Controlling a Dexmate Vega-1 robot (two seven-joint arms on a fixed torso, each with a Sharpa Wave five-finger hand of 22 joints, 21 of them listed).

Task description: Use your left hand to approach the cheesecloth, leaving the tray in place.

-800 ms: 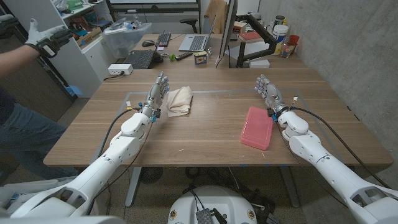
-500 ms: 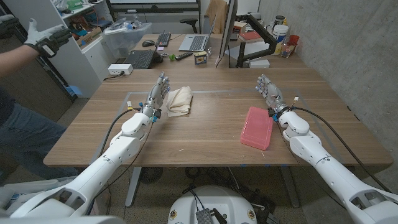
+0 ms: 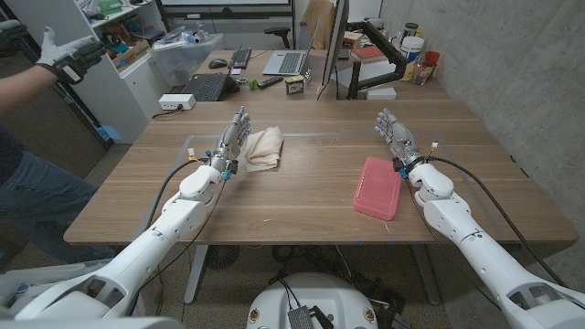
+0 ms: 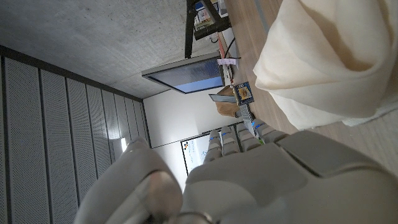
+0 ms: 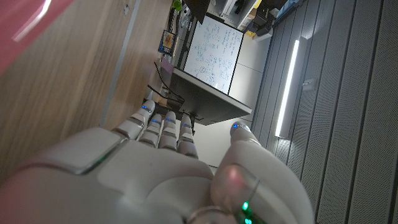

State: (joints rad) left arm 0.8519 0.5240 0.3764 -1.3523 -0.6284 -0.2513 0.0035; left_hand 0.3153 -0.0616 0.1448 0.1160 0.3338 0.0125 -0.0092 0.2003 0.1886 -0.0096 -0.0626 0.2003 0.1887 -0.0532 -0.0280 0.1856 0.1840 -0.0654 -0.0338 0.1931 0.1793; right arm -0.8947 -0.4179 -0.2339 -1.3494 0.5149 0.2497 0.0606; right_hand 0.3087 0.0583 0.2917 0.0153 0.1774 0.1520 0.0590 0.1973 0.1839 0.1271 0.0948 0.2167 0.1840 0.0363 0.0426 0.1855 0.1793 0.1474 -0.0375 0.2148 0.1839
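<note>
The cream cheesecloth [image 3: 264, 146] lies crumpled on the table's left half. My left hand [image 3: 230, 139] stands just to its left, fingers stretched out and apart, holding nothing; whether a finger touches the cloth I cannot tell. In the left wrist view the cheesecloth [image 4: 336, 62] bulks close beyond my left hand [image 4: 249, 180]. The pink tray [image 3: 378, 186] lies flat on the table's right half. My right hand [image 3: 395, 134] stands beyond and to the right of the tray, fingers straight and empty. In the right wrist view my right hand [image 5: 155, 168] has the tray's pink edge [image 5: 25, 25] beside it.
At the table's far edge stand a laptop [image 3: 288, 62], keyboards [image 3: 207, 87], a monitor [image 3: 333, 46] and small containers [image 3: 416, 50]. A person's gloved hand [image 3: 64, 53] and body show at the left edge, off the table. Bare wood lies between cloth and tray.
My left hand has crept slightly toward the cheesecloth. The tray and my right hand have stayed put.
</note>
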